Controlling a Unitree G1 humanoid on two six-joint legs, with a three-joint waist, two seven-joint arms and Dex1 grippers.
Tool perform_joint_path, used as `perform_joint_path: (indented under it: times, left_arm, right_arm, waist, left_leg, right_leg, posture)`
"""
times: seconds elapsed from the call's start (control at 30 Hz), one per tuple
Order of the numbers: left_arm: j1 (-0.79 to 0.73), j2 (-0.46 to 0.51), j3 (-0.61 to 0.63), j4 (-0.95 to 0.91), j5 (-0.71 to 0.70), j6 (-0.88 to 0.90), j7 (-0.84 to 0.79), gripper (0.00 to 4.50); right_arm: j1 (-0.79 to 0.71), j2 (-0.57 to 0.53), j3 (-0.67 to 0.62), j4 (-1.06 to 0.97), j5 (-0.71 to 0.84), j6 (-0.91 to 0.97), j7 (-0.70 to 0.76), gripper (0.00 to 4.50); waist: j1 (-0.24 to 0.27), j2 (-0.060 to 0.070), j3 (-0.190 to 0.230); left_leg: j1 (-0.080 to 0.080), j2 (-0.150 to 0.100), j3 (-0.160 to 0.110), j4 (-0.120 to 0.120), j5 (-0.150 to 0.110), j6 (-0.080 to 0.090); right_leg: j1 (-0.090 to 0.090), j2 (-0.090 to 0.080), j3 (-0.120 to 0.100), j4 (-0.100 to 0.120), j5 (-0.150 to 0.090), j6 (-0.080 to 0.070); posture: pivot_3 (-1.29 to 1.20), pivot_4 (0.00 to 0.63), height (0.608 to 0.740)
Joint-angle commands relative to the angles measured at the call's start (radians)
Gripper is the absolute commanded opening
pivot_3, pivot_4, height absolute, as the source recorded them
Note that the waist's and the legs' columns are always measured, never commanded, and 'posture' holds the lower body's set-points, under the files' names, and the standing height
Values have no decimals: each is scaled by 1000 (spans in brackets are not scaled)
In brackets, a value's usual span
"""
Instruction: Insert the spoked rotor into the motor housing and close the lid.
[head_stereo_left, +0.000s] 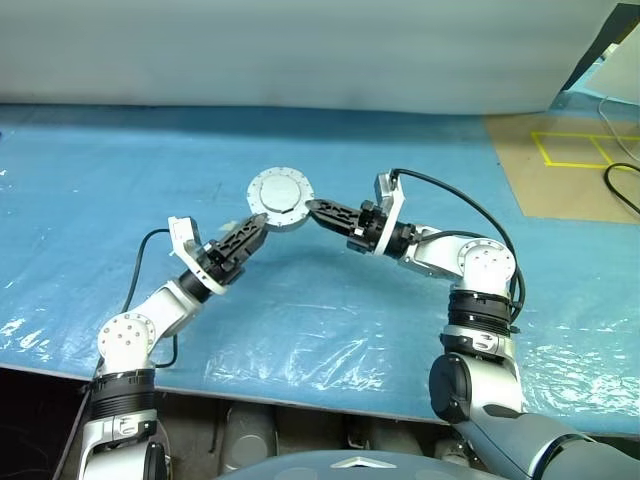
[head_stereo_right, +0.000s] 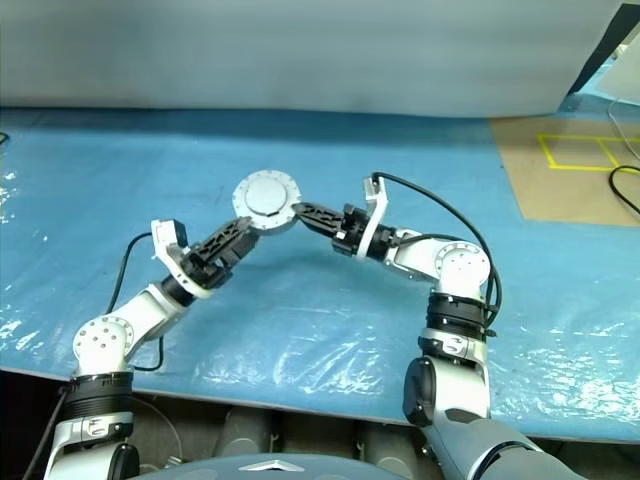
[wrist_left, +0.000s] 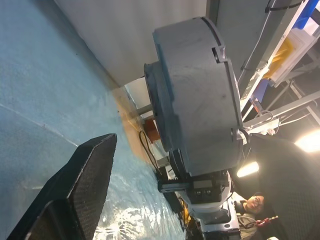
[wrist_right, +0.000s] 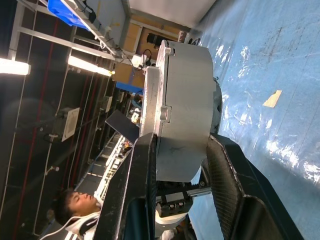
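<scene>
Motor housing (head_stereo_left: 281, 199), a round silver-white metal drum with a flat lidded face and notched rim, is held in the air just above centre of the head views, over a blue plastic-sheeted table (head_stereo_left: 400, 150). Right gripper (head_stereo_left: 318, 209), two black fingers entering from centre right, is clamped across the drum's thickness; the right wrist view shows one finger (wrist_right: 131, 190) on the lidded face and the other against the opposite face, the rim rising between them. Left gripper (head_stereo_left: 258, 229), reaching up from lower left, has its jaws spread wide; its tips lie just below and beside the drum's lower-left rim, and whether they touch it cannot be told. In the left wrist view one black finger (wrist_left: 80, 185) stands apart from the grey side wall (wrist_left: 200, 100). Spoked rotor: presumably enclosed, since the lid appears seated. A person sits at the lower edge of both wrist views.

Step in hand, as judged: passing the drum from the right gripper to the left. To do it well, the right grip should hold firm without tilting, while the left fingers pass either side of the drum and close across its thickness before the right lets go, so that the drum is not levered out.
</scene>
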Motion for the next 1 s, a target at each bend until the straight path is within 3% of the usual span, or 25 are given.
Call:
perform_joint_path:
  times: [0.03, 0.23, 0.43, 0.67, 0.87, 1.0]
  left_arm:
    - [-45, -22, 6, -11, -2, -13, -26, 4479]
    - [-128, -97, -3, 26, 13, -28, -7, 4479]
    - [-205, -157, 5, 140, 117, -116, 34, 4479]
    - [-209, -170, -15, 121, 176, -119, 28, 4479]
    - [-199, -174, -9, 101, 191, -107, 49, 2831]
    - [-194, -187, 6, 79, 163, -104, 41, 2717]
  right_arm:
    - [-19, 1, -4, -47, 70, -11, 32, 1167]
    - [-18, -6, 2, -47, 72, -8, 31, 1167]
    - [-14, -10, 10, -49, 78, -17, 26, 1167]
    - [-12, -12, 17, -50, 81, -24, 23, 1167]
    - [-10, -12, 21, -46, 85, -30, 19, 1167]
    - [-10, -11, 24, -44, 85, -32, 19, 1167]
  waist:
    - [1, 0, 0]
    - [0, 0, 0]
    - [-2, 0, 0]
    - [0, 0, 0]
    - [-1, 0, 0]
    - [-1, 0, 0]
  left_leg:
    - [0, 0, 0, 0, 0, 0]
    - [0, 0, 0, 0, 0, 0]
    - [-1, -2, 0, 0, 0, 0]
    - [-1, -2, -1, 0, 0, 0]
    - [-1, -3, -1, 0, 0, 0]
    - [-1, -3, -1, 0, 0, 0]
  right_leg:
    - [0, 0, 0, 0, 0, 0]
    - [0, 0, 0, 0, 0, 0]
    - [0, 0, 0, 0, 0, 0]
    - [0, 0, 0, 0, 0, 0]
    - [0, 0, -1, 0, 0, 0]
    - [0, 0, -1, 0, 0, 0]
  posture:
    - [0, 150, 740]
    - [0, 150, 740]
    - [0, 150, 740]
    - [0, 150, 740]
    - [0, 150, 740]
    - [0, 150, 740]
